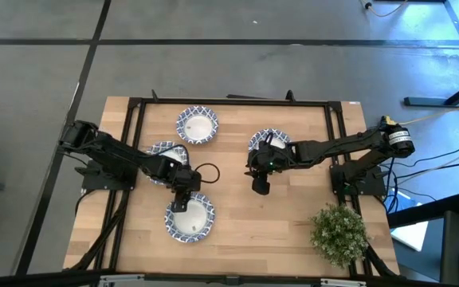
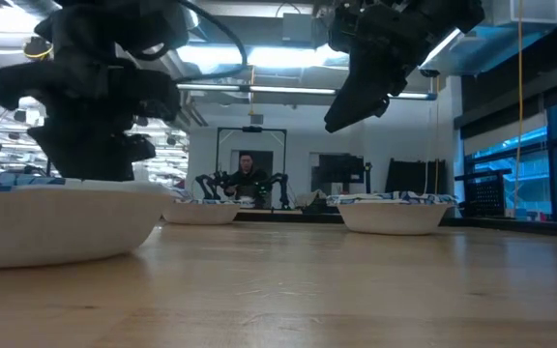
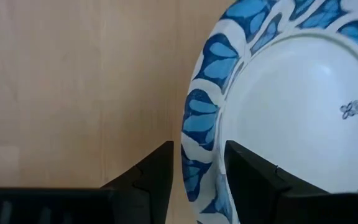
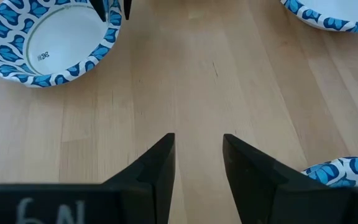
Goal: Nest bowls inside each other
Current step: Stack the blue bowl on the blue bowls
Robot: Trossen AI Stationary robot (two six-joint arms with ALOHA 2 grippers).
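Observation:
Four bowls, white inside with blue-patterned rims, show in the high view: a far one [image 1: 198,125], one [image 1: 166,151] partly under my left arm, one [image 1: 268,140] partly under my right arm, and a near one [image 1: 191,219]. All rest on their bases on the wooden table. My left gripper [image 1: 181,201] is open at the near bowl's far rim, with one finger [image 3: 151,177] outside the rim and one [image 3: 253,180] inside. My right gripper [image 1: 260,186] [image 4: 199,162] is open and empty above bare wood near the table's middle. My left gripper comes down from above astride the near bowl's rim band [image 3: 197,155]. A sliver of wood shows between the outer finger and the rim, and I cannot tell whether the inner finger touches the bowl's wall. The bowl [image 2: 56,222] sits on the table.
A green bushy potted plant [image 1: 339,233] stands at the table's near right corner. A black frame [image 1: 229,102] runs around the table top. Bare wood lies between the near bowl and the plant. A person [image 2: 248,174] shows far behind the table.

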